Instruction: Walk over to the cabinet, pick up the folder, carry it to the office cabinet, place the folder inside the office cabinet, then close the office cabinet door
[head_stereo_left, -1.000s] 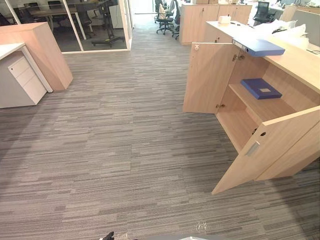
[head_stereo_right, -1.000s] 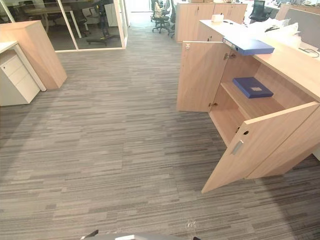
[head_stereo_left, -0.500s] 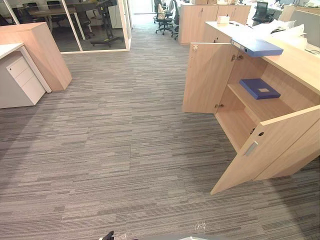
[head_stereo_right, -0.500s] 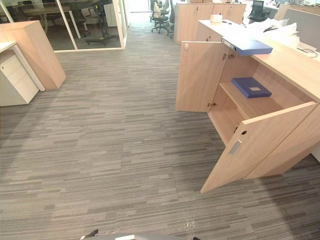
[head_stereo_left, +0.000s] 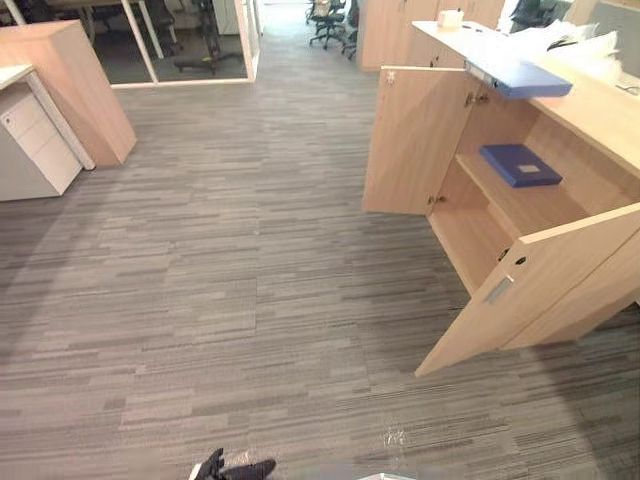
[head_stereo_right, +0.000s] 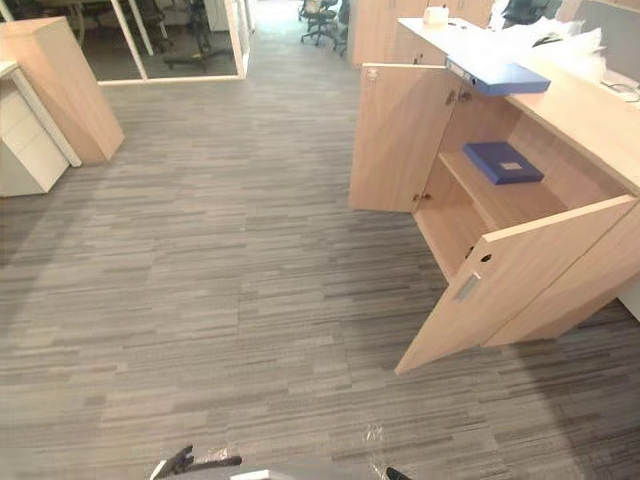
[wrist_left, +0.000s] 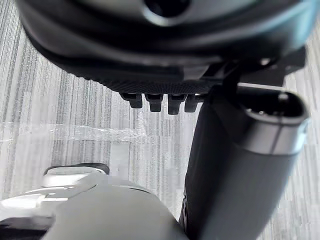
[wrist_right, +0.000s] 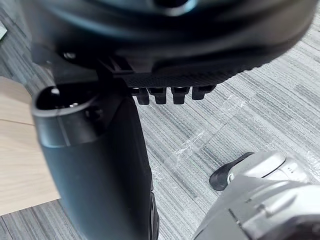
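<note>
A light wood office cabinet (head_stereo_left: 415, 140) stands ahead on the right with both doors swung open; the near door (head_stereo_left: 540, 290) juts out over the carpet. A dark blue folder (head_stereo_left: 520, 165) lies flat on its inner shelf. A lighter blue folder (head_stereo_left: 525, 80) rests on the cabinet's top, overhanging the edge. My left hand (head_stereo_left: 225, 468) hangs low at the bottom edge of the eye views, far from the cabinet. In its wrist view the left hand (wrist_left: 160, 50) is open and holds nothing, with carpet beyond it. My right hand (wrist_right: 165, 35) is likewise open with nothing in it.
Grey striped carpet (head_stereo_left: 240, 260) stretches between me and the cabinet. White papers (head_stereo_left: 560, 45) and a small white box (head_stereo_left: 450, 18) lie on the cabinet's top. A wooden unit (head_stereo_left: 75, 85) and a white drawer unit (head_stereo_left: 30, 150) stand at the far left, with a glass partition (head_stereo_left: 190, 50) behind.
The whole picture has shifted: the camera has tipped downward and moved slightly nearer the cabinet. My left hand shows a little more at the bottom edge. The folders and doors have not moved.
</note>
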